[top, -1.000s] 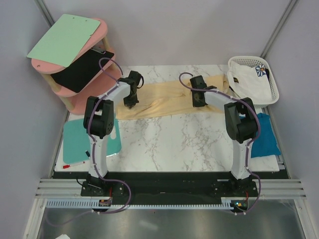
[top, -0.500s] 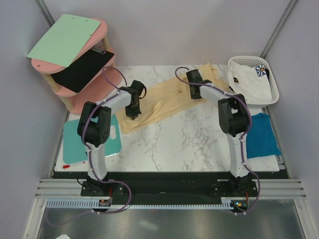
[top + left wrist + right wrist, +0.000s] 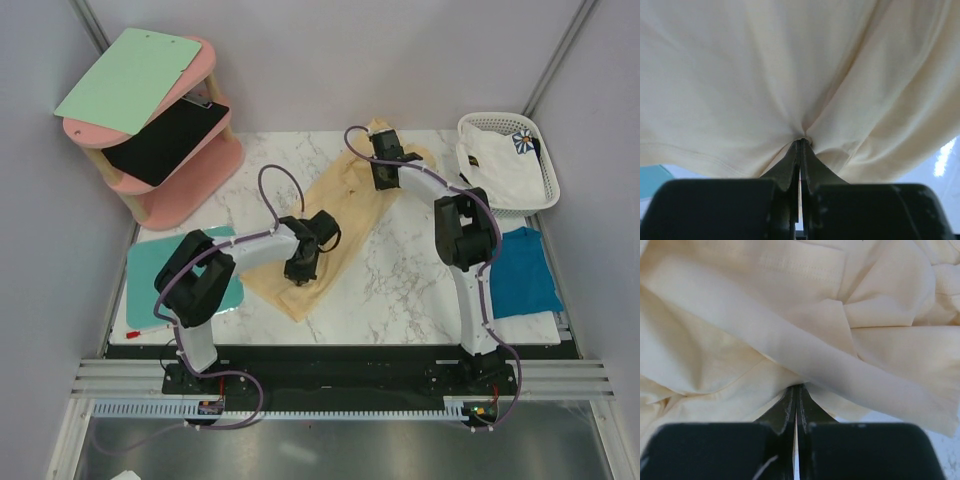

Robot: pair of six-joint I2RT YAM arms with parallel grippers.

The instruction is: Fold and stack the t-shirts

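The pale yellow t-shirt (image 3: 345, 205) lies as a long band slanting across the marble table from near centre to the far middle. My left gripper (image 3: 301, 272) is shut on its near end; the left wrist view shows the cloth (image 3: 790, 75) pinched at the fingertips (image 3: 801, 142). My right gripper (image 3: 381, 178) is shut on its far end, with cloth (image 3: 765, 340) bunched at the fingertips (image 3: 797, 388). The teal-blue t-shirt (image 3: 525, 272) lies at the table's right edge. The white flower-print t-shirt (image 3: 498, 165) sits in the basket.
A white lattice basket (image 3: 545, 160) stands at the far right. A turquoise board (image 3: 160, 285) lies at the near left with a red pen (image 3: 150, 328). A pink tiered shelf (image 3: 175, 190) with a green clipboard (image 3: 130, 75) stands at the far left.
Both grippers have swung the yellow shirt from a level band to a diagonal. The left gripper moved near and right with its end; the right gripper moved farther and left.
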